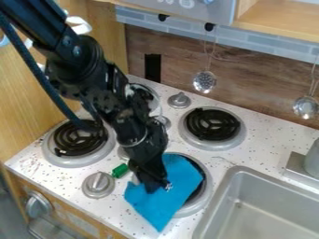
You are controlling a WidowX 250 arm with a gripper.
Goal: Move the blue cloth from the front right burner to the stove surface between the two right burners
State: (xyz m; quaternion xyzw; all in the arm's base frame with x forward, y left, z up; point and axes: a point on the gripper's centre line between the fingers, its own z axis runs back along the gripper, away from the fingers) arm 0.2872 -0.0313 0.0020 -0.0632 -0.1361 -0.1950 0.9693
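Working over the white stove top (268, 135), you have the arm in from the upper left, slanting down across the burners. The sink (218, 196), grey metal, sits at lower right; its floor shows a small dark spot, and a grey fitting (302, 168) stands by its far rim. Four coil burners: far right (212, 125), left (78, 140), far left (144, 95) partly behind your arm, and near right (203, 204) partly under the blue cloth (174, 198). That cloth lies over the burner's left part and out onto the stove top, one corner pointing down toward the near edge.

Your gripper (160, 187) points down at the cloth, its tip against the upper middle. You cannot tell how wide it stands, nor whether it pinches the cloth. Two strainers (204, 81) hang at the back wall. Just left of the gripper you have a knob (98, 185), and between them a small green thing (120, 170), near the knob.
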